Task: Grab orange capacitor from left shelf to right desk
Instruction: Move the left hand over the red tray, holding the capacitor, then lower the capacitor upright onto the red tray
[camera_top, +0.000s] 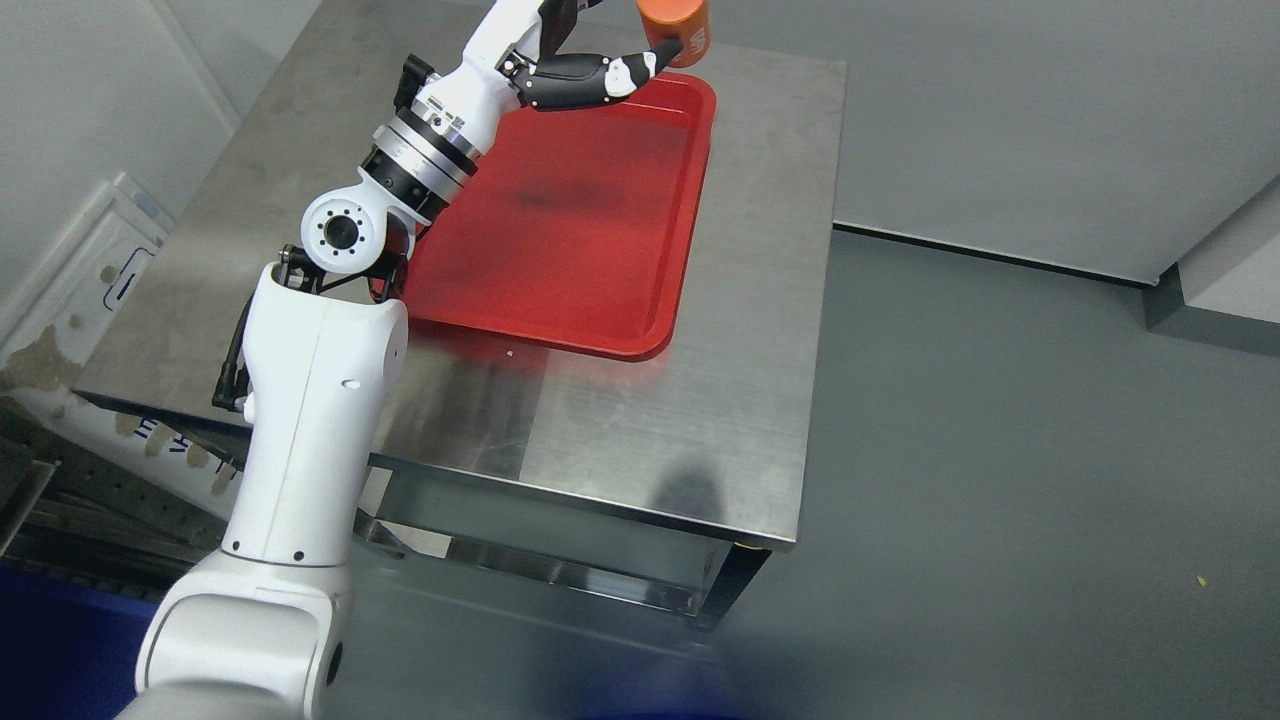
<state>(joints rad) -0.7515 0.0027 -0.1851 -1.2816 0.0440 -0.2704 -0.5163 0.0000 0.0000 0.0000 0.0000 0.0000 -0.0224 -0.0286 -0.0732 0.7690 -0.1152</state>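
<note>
Capacitor (675, 28) sat at 12 o'clock, cut by the top edge, pinched between the left hand's (590, 60) fingers (640, 68), over the far corner of the red tray (590, 220). Couldn't tell whether it hung clear or touched the tray rim. Tray lay on the steel desk (740, 380), nothing in it. Left arm (320, 400) ran up from 7 o'clock. Right hand out of frame. Looked like the carry/place step: next move probably called for lowering it upright onto the tray or desk, then loosening the fingers without tipping it.
</note>
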